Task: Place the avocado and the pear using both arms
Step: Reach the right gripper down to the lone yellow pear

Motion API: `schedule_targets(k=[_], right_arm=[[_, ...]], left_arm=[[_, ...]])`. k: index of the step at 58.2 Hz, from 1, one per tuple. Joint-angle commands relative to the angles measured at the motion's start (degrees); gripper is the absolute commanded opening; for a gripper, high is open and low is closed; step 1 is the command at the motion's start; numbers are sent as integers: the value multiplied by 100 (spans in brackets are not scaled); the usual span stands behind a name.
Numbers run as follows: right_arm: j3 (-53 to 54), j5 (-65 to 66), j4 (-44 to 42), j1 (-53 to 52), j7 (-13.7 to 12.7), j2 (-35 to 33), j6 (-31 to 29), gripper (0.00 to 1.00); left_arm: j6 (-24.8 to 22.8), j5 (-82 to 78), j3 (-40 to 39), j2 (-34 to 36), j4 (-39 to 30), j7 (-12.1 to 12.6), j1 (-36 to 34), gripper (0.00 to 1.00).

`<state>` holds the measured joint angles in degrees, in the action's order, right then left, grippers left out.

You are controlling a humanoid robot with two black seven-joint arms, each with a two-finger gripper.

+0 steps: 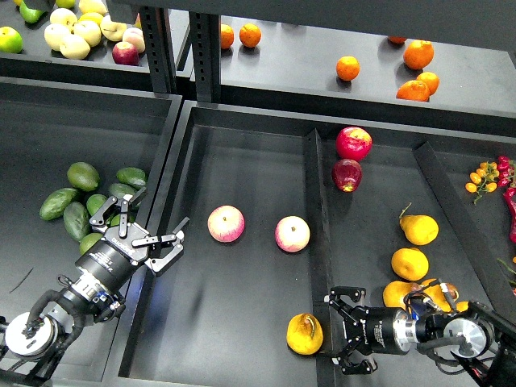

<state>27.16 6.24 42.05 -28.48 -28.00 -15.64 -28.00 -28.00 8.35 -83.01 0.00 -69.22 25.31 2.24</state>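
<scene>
Several dark green avocados (83, 175) lie in the left bin. My left gripper (142, 229) is open and empty, over that bin's right wall, just right of the nearest avocados. One golden pear (305, 333) with a brown stem lies at the front right of the middle tray (242, 169). My right gripper (338, 329) is open and empty, level with the divider, its fingers pointing left at this pear and close to it. More pears (419, 229) lie in the right bin behind my right arm.
Two pink-yellow apples (226, 223) (292, 234) lie mid-tray. Two red apples (353, 143) sit at the back of the right bin. Oranges (347, 68) and pale fruits (74, 36) lie on the rear shelf. Small orange and red fruits (486, 176) are at the far right.
</scene>
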Motion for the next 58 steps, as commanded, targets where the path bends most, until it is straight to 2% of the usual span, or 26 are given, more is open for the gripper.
schedule_targets(k=[1,19,45,48,55,58], right_arm=[[9,0,-136,-79,0,114,0,92],[35,-18,-408,-105,0,395,0,78],[9,-62,-514,-70,0,457,0,56],[9,-71,-514,-52,0,457,0,52],[9,-106,-505,-43,0,448,0,35],[9,-106,-505,-35,0,448,0,34]], left_arm=[[0,9,-4,0,-4,0,31,99],[0,9,-4,0,-13,0,83,99],[0,0,-4,0,5,0,83,99],[0,0,-4,0,-4,0,92,99],[0,0,-4,0,-4,0,92,99],[0,9,-4,0,-4,0,101,99]])
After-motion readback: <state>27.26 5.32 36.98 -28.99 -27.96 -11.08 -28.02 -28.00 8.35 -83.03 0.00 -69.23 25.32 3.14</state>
